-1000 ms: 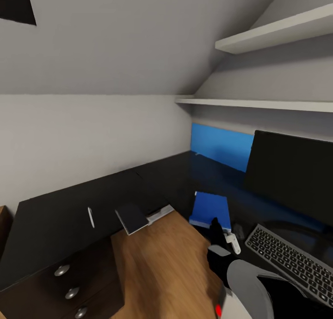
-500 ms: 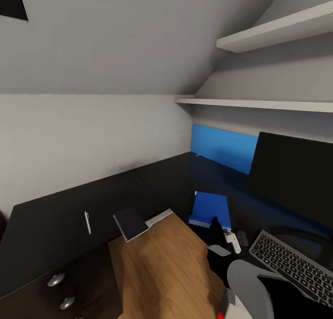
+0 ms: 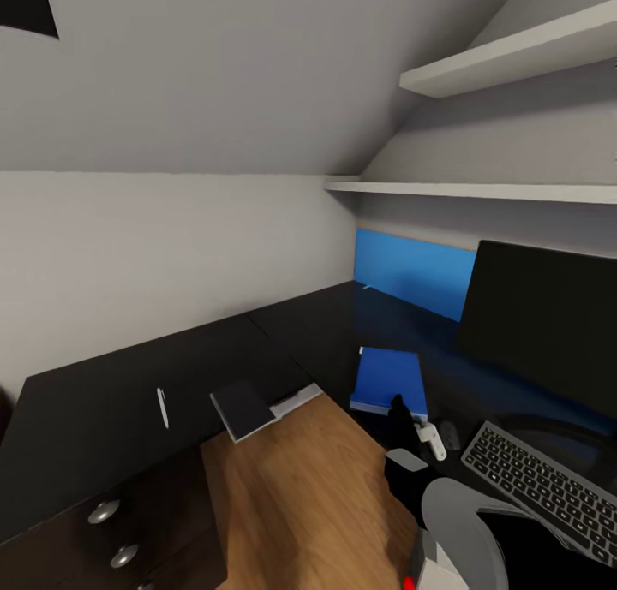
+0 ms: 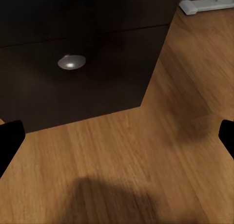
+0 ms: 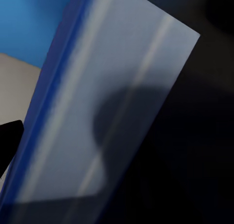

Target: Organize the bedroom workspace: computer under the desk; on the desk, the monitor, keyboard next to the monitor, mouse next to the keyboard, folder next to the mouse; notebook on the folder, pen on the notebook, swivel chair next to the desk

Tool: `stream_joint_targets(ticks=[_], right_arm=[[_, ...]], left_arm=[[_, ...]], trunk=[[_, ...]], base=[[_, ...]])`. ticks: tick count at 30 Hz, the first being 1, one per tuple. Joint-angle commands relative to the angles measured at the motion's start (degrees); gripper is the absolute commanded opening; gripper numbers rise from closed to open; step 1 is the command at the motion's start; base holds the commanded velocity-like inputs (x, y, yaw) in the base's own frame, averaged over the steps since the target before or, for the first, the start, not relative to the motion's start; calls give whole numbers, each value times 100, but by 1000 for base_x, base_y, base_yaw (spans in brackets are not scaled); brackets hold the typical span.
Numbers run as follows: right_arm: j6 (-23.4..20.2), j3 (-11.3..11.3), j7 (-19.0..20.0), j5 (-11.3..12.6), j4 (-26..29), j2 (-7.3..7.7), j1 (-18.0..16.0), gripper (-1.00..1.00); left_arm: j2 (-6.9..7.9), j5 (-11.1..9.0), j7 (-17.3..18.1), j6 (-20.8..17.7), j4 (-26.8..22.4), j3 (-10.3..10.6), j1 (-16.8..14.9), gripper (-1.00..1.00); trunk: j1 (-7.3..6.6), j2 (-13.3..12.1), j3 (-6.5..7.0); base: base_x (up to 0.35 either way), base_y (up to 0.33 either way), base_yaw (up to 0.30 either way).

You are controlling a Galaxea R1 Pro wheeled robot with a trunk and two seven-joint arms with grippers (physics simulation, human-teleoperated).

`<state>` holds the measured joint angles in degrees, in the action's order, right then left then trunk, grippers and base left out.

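Dim, soft shadows, blurred close-up

Blue folder (image 3: 390,382) held in right gripper over black desk (image 3: 103,402)

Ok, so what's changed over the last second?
Very little. The whole head view shifted slightly, which is the camera moving, not the things. The right gripper stays at the near edge of the folder; nothing was visibly grasped or released. The pen, notebook, monitor and keyboard lie on the desk as before.
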<state>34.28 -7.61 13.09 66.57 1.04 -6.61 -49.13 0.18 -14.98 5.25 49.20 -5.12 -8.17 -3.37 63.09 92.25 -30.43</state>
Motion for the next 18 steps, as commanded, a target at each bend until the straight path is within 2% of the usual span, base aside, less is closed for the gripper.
stream_joint_targets(ticks=[1, 14, 18], right_arm=[[-9, -214, 19, 139, -166, 2, 0, -100], [-9, -215, 19, 145, -166, 8, -1, -100], [-9, -215, 19, 145, -166, 3, 0, -100]], left_arm=[[-1, -14, 55, 11, 1, -44, -2, 100], [-1, -14, 60, 11, 3, -39, -5, 100], [6, -8, 75, 11, 3, -36, -4, 100]], trunk=[[90, 44, -26], [90, 44, -26], [90, 44, -26]], base=[[0, 0, 0], [2, 0, 0], [163, 0, 0]])
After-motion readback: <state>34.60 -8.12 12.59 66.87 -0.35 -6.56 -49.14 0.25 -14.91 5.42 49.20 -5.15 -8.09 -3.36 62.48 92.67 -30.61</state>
